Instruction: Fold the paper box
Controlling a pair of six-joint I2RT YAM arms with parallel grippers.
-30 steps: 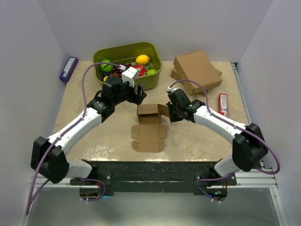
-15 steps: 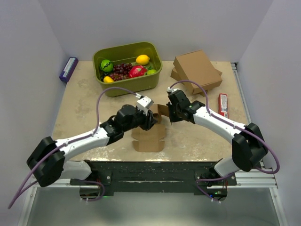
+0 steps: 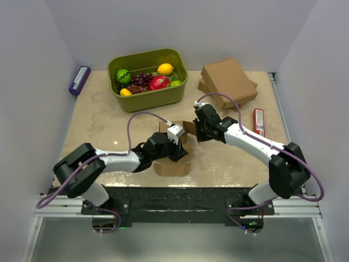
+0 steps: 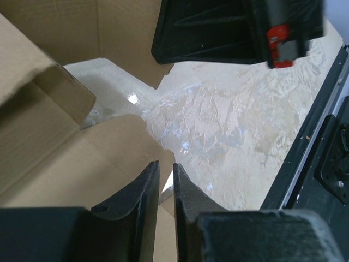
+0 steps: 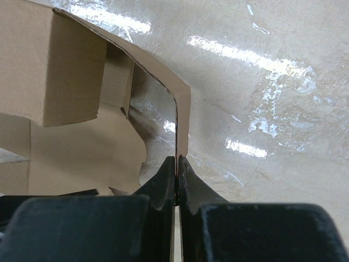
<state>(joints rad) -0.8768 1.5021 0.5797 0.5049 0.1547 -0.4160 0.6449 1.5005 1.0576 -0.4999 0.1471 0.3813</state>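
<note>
The paper box [image 3: 172,167] is a brown cardboard blank, part flat on the table, its far part raised. My right gripper [image 3: 197,132] is shut on the upright right flap, whose thin edge [image 5: 182,120] runs straight into the closed jaws [image 5: 177,158]. My left gripper [image 3: 179,152] sits low over the box's middle. In the left wrist view its fingers [image 4: 165,164] stand a narrow slit apart above the flat flap's edge [image 4: 109,147]. Whether they touch cardboard I cannot tell. The right gripper's black body [image 4: 229,27] shows at the top.
A green bin [image 3: 175,94] of fruit stands at the back. Stacked folded cardboard boxes [image 3: 229,82] lie back right, a red packet [image 3: 259,121] beside them. A purple box [image 3: 79,79] lies far left. The black front rail [image 4: 308,153] runs close by.
My left arm swung from beside the bin down to the near side of the box, and its jaws narrowed from wide open to a slit. The right arm held still.
</note>
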